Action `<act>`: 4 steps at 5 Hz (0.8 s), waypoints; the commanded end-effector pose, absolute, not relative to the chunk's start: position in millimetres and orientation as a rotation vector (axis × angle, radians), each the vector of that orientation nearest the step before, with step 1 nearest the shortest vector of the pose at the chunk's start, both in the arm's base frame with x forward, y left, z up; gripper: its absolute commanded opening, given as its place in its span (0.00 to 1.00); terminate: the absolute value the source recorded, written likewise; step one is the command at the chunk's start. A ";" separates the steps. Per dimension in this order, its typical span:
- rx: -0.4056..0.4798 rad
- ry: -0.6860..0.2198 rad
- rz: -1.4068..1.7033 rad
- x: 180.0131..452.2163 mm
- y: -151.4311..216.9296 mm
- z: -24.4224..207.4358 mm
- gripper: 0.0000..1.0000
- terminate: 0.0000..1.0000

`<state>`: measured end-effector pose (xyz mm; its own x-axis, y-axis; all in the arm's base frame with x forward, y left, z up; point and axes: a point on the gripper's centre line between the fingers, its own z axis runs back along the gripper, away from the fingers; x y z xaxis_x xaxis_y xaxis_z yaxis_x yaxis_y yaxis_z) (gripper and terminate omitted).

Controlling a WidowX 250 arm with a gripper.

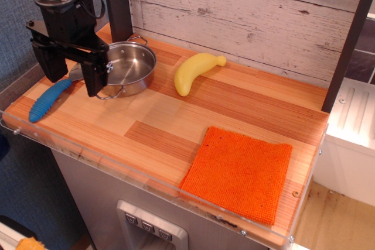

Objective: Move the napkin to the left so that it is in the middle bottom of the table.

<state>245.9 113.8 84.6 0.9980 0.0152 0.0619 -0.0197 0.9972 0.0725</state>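
Up at the far left, the black robot gripper (73, 75) hangs over the surface, its two dark fingers (94, 74) spread apart with nothing between them. Just under and behind it lies a blue ribbed-handled utensil (49, 100), handle angled toward the left front edge, its grey head mostly hidden by the gripper. Right beside the gripper sits a round shiny steel pot (130, 65) with small loop handles, empty inside, close to the back wall; one finger overlaps its left rim in this view, contact cannot be told. To the right of the pot lies a yellow curved plastic banana (193, 71), apart from the pot, stem end pointing to the wall. The flat, roughly square bright orange knitted napkin (238, 174) lies at the front right of the surface, well apart from the gripper, its near edge close to the clear acrylic rim (117, 168). It lies flat, slightly rotated. The rectangular butcher-block wooden surface (170, 118) of light and reddish planks is bare between napkin and pot. Whitewashed plank wall (246, 16) behind.
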 end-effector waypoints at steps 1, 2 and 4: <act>0.073 -0.061 0.017 245.9 113.8 84.6 1.00 0.00; 0.060 -0.070 0.003 245.1 102.3 86.2 1.00 0.00; 0.053 -0.105 -0.099 238.5 38.9 102.9 1.00 0.00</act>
